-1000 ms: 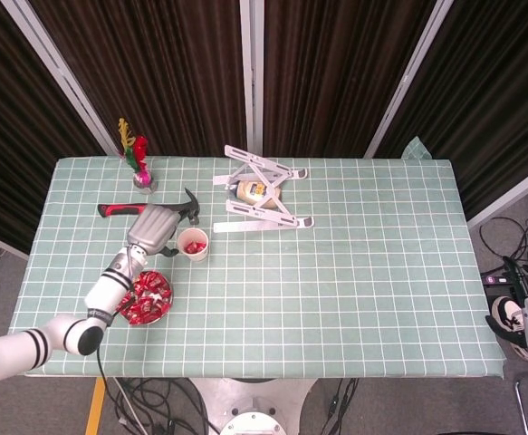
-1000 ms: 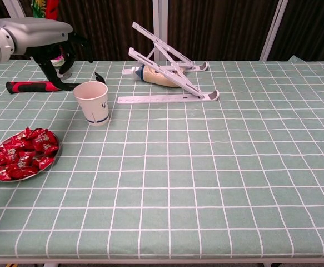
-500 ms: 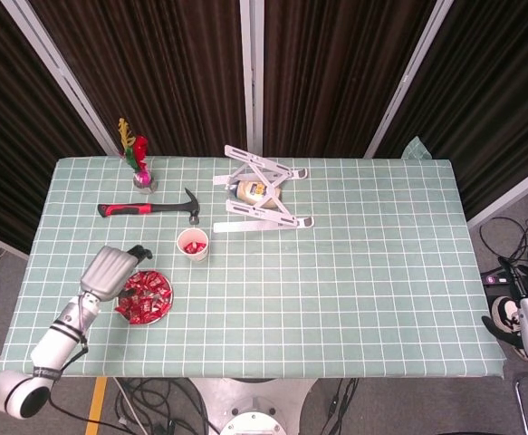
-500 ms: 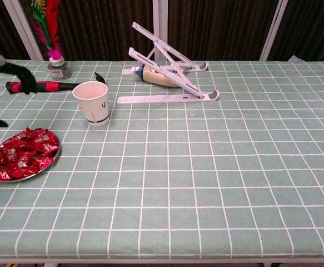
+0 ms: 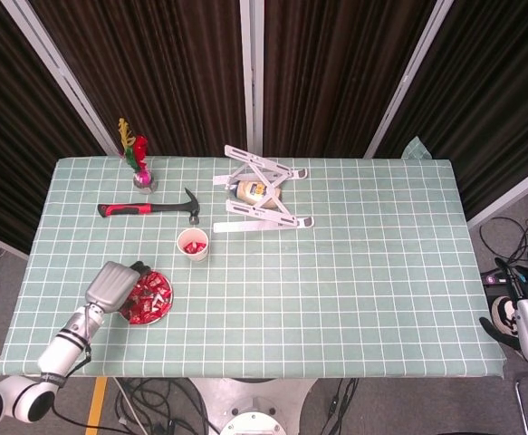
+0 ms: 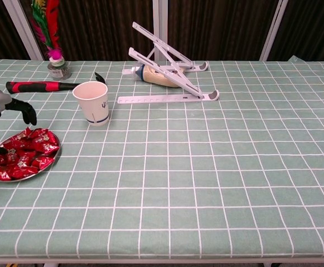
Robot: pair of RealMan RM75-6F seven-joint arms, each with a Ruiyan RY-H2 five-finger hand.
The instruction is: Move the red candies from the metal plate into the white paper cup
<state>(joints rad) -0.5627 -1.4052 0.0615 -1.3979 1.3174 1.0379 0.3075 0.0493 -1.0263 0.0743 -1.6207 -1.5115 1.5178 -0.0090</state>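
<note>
The table, covered in a green checked cloth, carries the task items at its left end. The left arm has swung back from the paper cup over the last second and now places the left hand over the far-left edge of the metal plate. In the chest view the fingers are spread and curved downward above the heap, with one tip at or just above the wrappers; no candy is visibly held. The red candies remain piled on the plate, and the head view shows a few red pieces already inside the cup, which stands upright just beyond the plate. This indicates that one delivery is complete and a further pick is beginning. Most of the pile is still to be moved. The right hand sits off the table at the far right; its fingers cannot be judged.
</note>
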